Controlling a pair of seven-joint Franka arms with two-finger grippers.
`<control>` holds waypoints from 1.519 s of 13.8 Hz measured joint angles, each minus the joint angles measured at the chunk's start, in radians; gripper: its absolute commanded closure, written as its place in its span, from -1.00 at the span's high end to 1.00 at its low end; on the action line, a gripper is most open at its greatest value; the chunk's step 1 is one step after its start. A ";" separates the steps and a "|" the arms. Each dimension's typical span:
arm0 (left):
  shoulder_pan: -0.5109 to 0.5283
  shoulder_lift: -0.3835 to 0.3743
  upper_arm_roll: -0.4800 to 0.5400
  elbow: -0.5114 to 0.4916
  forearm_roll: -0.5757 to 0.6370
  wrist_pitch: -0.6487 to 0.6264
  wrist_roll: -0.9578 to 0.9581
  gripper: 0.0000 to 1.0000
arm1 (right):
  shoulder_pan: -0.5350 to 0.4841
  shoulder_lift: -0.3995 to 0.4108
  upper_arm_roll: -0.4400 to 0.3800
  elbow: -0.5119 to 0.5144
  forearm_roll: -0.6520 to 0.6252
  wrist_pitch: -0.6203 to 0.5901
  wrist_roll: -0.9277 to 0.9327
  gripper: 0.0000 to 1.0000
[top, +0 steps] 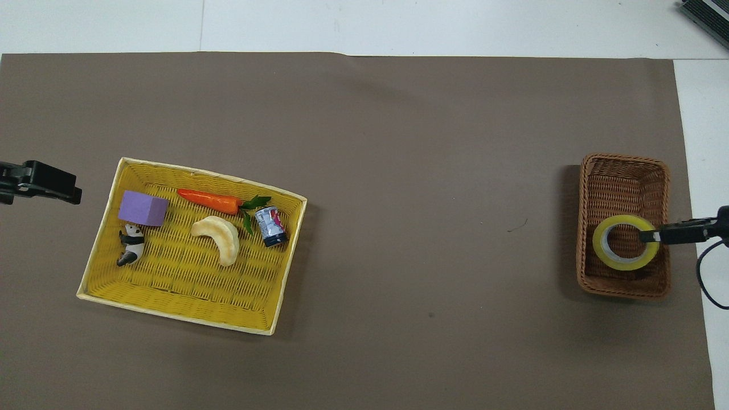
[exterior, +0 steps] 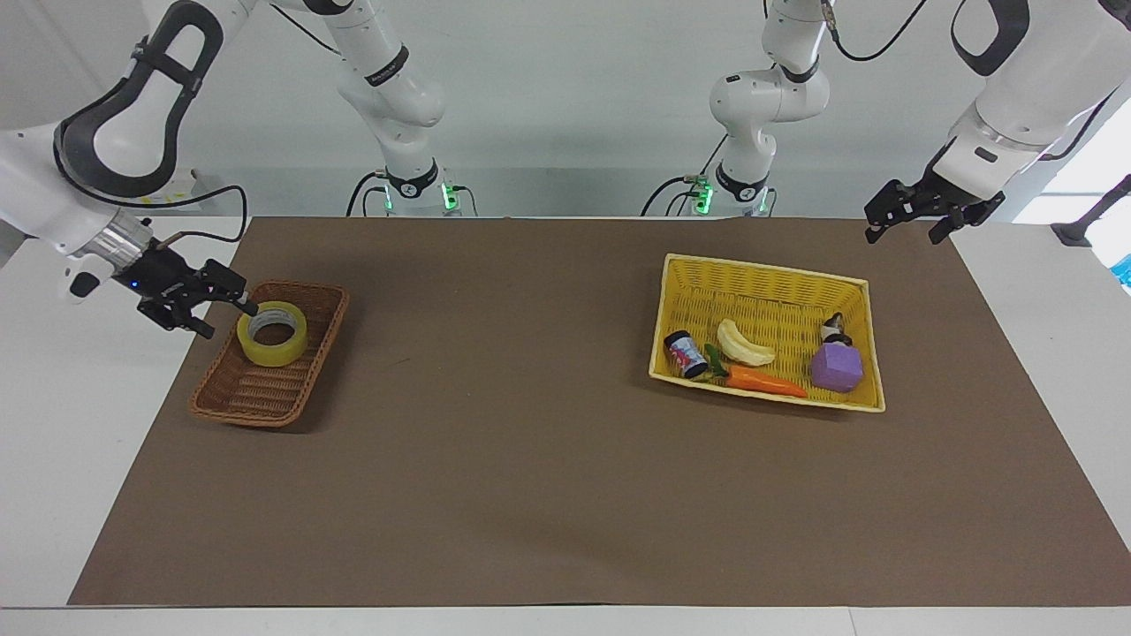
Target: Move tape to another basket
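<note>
The tape (exterior: 272, 355) lies flat, hole up, in the dark brown wicker basket (exterior: 256, 397) at the right arm's end of the table, in the part of the basket nearer to the robots. In the overhead view the tape (top: 599, 250) shows as a yellow ring in the basket (top: 623, 176). My right gripper (exterior: 228, 321) is open at the basket's outer rim, one fingertip by the tape's edge; it also shows in the overhead view (top: 655, 234). My left gripper (exterior: 910, 228) is open and empty, raised over the table's corner beside the yellow basket.
A larger yellow woven basket (exterior: 760, 269) at the left arm's end holds a banana (exterior: 744, 344), a carrot (exterior: 767, 382), a purple block (exterior: 837, 367), a small can (exterior: 686, 353) and a panda figure (exterior: 833, 329). A brown mat (exterior: 530, 424) covers the table.
</note>
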 measured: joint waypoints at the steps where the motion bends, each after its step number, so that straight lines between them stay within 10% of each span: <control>1: 0.001 0.000 0.000 0.000 0.000 0.000 0.000 1.00 | 0.026 -0.004 0.000 0.028 -0.032 0.000 0.049 1.00; 21: 0.003 -0.001 -0.008 -0.002 0.000 0.017 0.004 1.00 | 0.531 -0.214 0.024 0.161 -0.421 -0.190 1.018 1.00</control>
